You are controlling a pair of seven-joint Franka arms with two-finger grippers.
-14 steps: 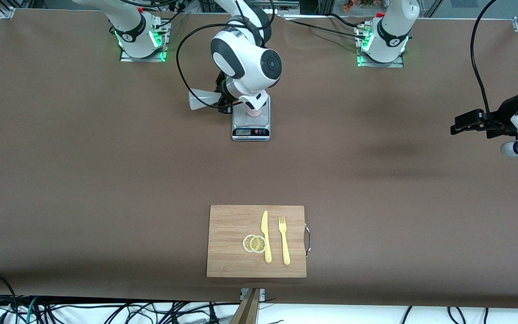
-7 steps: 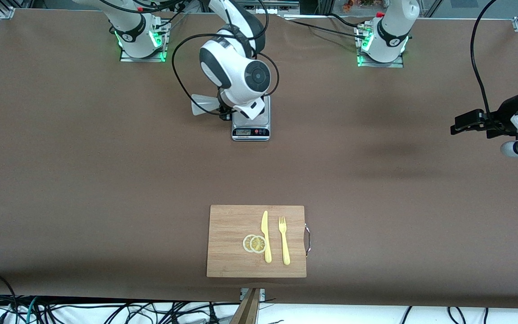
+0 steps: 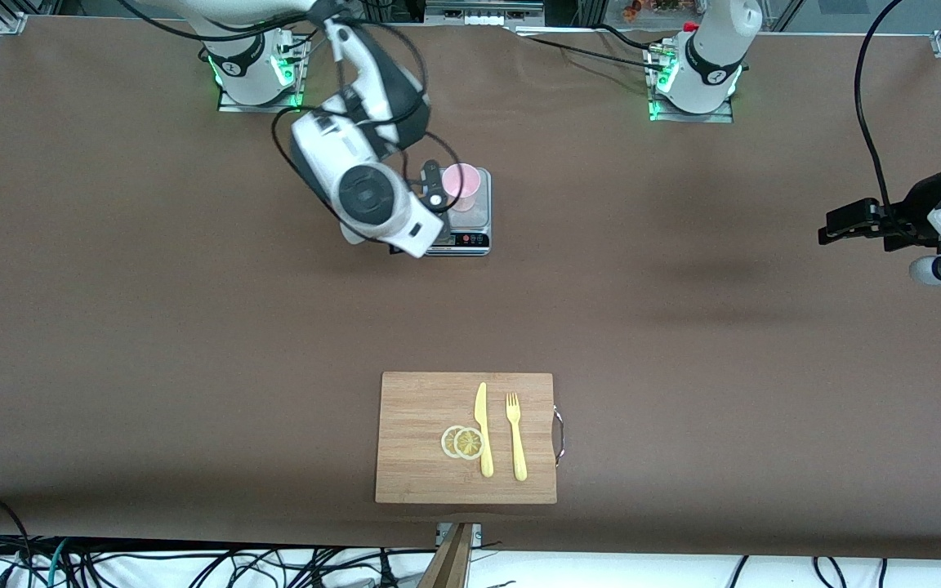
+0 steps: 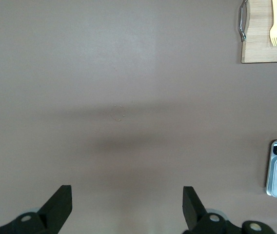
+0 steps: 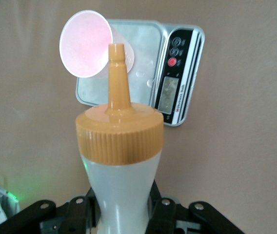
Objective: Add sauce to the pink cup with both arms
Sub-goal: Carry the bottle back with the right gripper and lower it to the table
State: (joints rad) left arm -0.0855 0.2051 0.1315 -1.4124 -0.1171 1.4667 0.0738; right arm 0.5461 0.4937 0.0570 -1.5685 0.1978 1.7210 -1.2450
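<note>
Black fingers of the right gripper are closed on the body of the sauce bottle, whose orange nozzle cap points toward the pink cup. In the front view the right arm's white wrist hides the bottle; the gripper hangs over the table just beside the scale, at its edge toward the right arm's end of the table. The pink cup stands upright on the scale's steel plate, apart from the nozzle.

The left gripper waits over the left arm's end of the table, its jaws spread wide and holding nothing; its wrist view shows both fingers over bare brown cloth.

Nearer the front camera lies a wooden cutting board bearing two lemon slices, a yellow knife and a yellow fork.
</note>
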